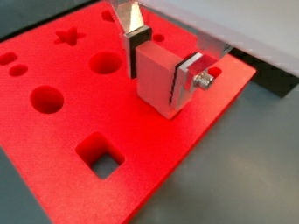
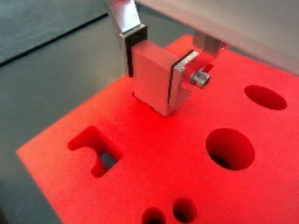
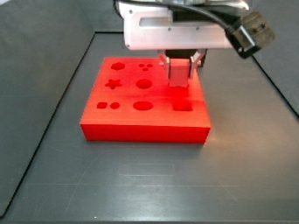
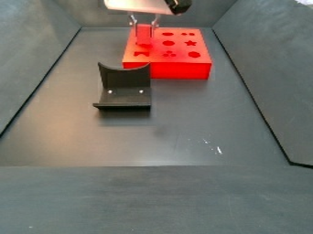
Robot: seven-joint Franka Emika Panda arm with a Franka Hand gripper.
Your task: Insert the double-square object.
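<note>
Gripper [image 1: 162, 66] clamps double-square object [image 1: 159, 80] upright, long axis vertical, lower end just above red block [image 1: 176, 166]; matching hole [image 2: 96, 149] seems to lie right beneath.

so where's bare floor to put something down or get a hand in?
Open floor lies on the near side of the dark stand, and between stand and side walls. It is crowded at the far end: the gripper holds the double-square object over the red block, fingers clamped on it.

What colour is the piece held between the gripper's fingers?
Pinkish, paler than the block; the double-square object in the gripper shows best in a wrist view.
</note>
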